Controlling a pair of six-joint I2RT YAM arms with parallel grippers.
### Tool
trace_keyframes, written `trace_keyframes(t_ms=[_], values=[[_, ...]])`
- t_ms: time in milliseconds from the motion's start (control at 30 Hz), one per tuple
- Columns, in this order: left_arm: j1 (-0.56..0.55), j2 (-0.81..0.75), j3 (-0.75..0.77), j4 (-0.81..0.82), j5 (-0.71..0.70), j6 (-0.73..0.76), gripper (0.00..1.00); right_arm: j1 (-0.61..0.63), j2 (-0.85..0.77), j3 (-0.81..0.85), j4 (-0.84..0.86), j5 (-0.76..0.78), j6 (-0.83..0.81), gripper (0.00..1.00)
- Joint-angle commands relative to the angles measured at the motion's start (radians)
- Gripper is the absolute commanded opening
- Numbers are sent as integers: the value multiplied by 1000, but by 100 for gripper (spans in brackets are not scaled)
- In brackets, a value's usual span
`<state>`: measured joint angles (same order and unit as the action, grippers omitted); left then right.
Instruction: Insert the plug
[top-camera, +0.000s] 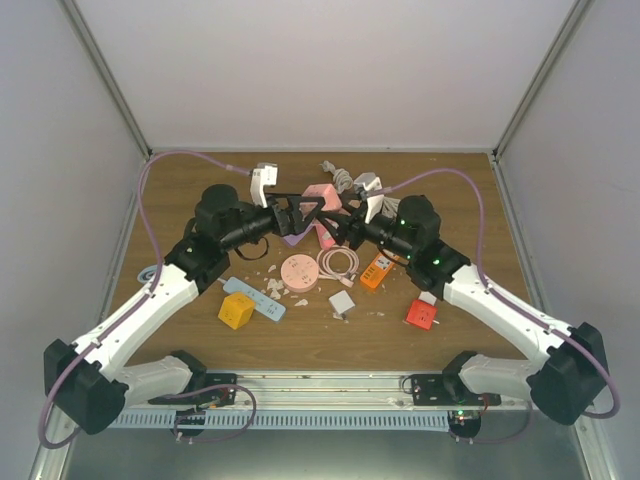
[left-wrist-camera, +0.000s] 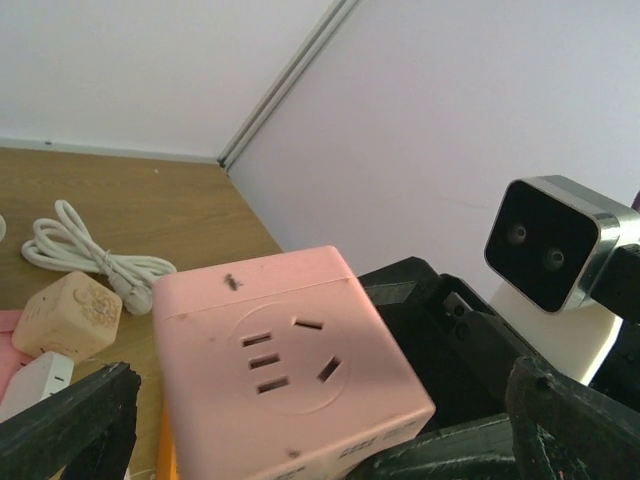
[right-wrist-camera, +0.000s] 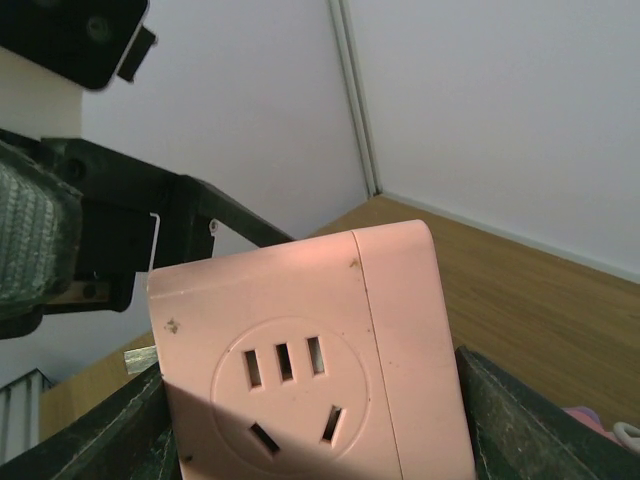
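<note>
here the right gripper (right-wrist-camera: 310, 440) clamps a scuffed pale pink socket cube (right-wrist-camera: 300, 340), five slots showing; left gripper (left-wrist-camera: 320, 430) gapes.

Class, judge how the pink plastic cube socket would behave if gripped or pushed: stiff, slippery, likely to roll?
Probably stiff: the pink plastic cube socket shows hard, flat faces. Possibly slippery, since its sides look smooth. Unlikely to roll; its boxy shape should slide or sit.
</note>
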<state>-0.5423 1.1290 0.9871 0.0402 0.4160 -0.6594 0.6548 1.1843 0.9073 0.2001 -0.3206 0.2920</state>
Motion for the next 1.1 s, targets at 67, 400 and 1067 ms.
trace_keyframes(t_ms=[67, 400, 1067], values=[[6, 43, 74, -138, -22, 74, 95, 47, 24, 52, -36, 101, -93, 52], [7, 113, 111, -223, 66, 66, 63, 54, 48, 59, -58, 115, -102, 53], [9, 30, -36, 96, 84, 514, 31, -2, -121, 213, -453, 20, 147, 100]])
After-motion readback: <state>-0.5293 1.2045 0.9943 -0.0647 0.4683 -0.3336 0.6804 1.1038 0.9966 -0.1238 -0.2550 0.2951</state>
